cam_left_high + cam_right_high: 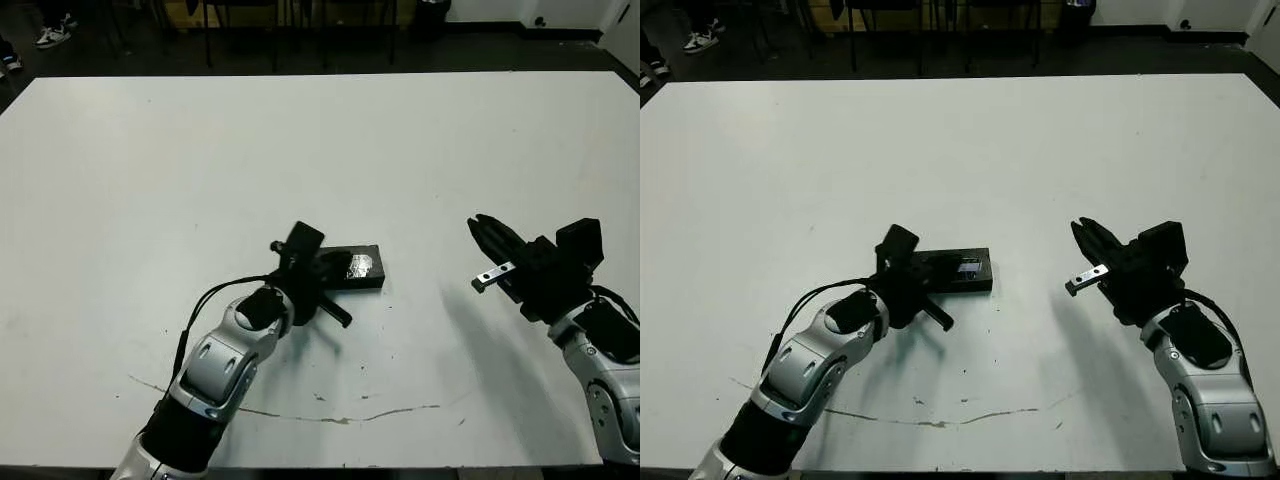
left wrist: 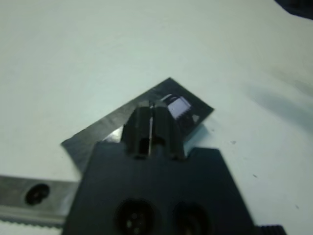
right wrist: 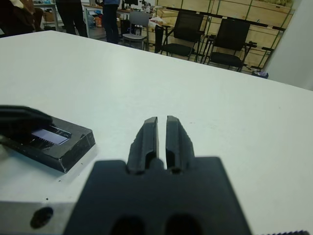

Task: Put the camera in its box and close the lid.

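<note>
The box [image 1: 368,283] lies just left of the table's middle, and only its black outer wall shows. The black lid [image 1: 358,264] with its silvery patch lies flat on top of it, also clear in the left wrist view [image 2: 182,108]. My left gripper [image 1: 322,268] is shut, and its fingertips rest on the lid's left part. The camera is hidden. My right gripper [image 1: 478,228] hovers shut over bare table to the right of the box, well apart from it. The right wrist view shows the box [image 3: 58,147] with the left gripper's fingers [image 3: 22,118] on top.
The white table [image 1: 320,150] stretches wide behind and on both sides. A thin dark crack line [image 1: 330,415] runs near the front edge. Beyond the far edge are chairs [image 3: 227,41] and a person's legs [image 3: 73,14].
</note>
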Tool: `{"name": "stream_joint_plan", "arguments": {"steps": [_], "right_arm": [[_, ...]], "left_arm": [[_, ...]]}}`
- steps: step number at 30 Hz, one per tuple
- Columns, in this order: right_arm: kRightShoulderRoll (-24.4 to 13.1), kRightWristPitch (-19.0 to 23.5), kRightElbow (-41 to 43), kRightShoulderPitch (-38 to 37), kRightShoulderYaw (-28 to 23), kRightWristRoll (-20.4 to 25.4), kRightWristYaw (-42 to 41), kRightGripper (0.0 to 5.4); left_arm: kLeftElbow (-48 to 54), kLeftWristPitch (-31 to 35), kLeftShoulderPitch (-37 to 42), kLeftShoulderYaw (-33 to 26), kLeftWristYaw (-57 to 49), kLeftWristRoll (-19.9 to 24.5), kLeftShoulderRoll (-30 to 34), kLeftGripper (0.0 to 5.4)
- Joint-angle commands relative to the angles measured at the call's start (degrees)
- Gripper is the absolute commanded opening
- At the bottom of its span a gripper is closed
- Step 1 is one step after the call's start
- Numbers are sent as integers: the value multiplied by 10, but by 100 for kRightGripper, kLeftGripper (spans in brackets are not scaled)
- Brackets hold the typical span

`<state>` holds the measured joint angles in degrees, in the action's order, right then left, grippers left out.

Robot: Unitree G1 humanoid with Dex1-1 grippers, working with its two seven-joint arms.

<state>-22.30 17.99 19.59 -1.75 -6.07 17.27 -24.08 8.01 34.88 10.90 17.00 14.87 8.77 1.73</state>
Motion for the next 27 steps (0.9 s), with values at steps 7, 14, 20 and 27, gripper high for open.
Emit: {"name": "stream_joint_plan", "arguments": {"steps": [7,14,20,27], "right_arm": [[20,-10,16,-19,10,-7,12,0],[64,-35,20,-30,22,-22,53,0],[120,-127,-20,-40,40,-53,85,0],[147,-176,-50,-39,51,-86,111,0]], "left_arm": [[59,-342,-151,-56,6,-79,104,2],[82,-460,-181,-184,-10,-31,110,2],[36,-503,-179,-245,-43,-20,91,2],[9,-511,-188,-247,-67,-15,57,2]]}}
